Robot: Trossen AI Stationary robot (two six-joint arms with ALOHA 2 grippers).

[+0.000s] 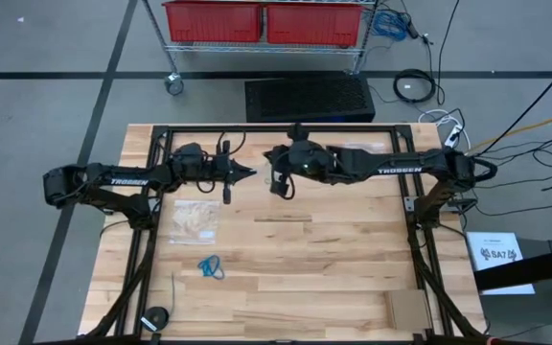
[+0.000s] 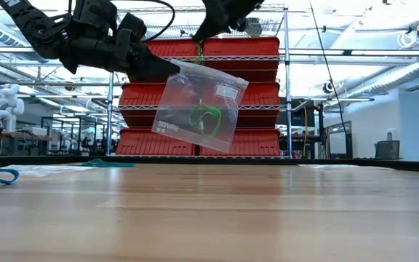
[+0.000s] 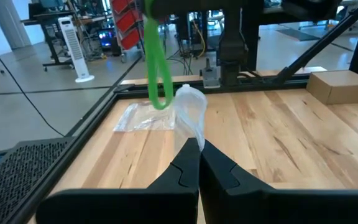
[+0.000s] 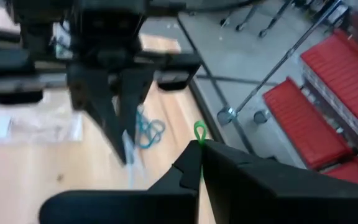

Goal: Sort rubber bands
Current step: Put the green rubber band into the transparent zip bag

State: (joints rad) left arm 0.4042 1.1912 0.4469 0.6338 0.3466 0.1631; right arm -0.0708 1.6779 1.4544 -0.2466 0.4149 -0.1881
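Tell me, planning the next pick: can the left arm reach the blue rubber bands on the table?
Probably not yet: the left gripper is shut on the clear bag, held aloft. The table around the blue rubber bands looks bare.

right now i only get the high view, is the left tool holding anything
Observer: Yes. In the low view the left tool is shut on a corner of a clear zip bag, lifted off the table.
Operator: and the right one
Observer: The right tool is shut on a green rubber band, a loop showing at its tip.
Operator: is the band in the bag yet
Observer: Cannot tell. The left wrist view shows it hanging from above, its lower end at the bag's top edge.
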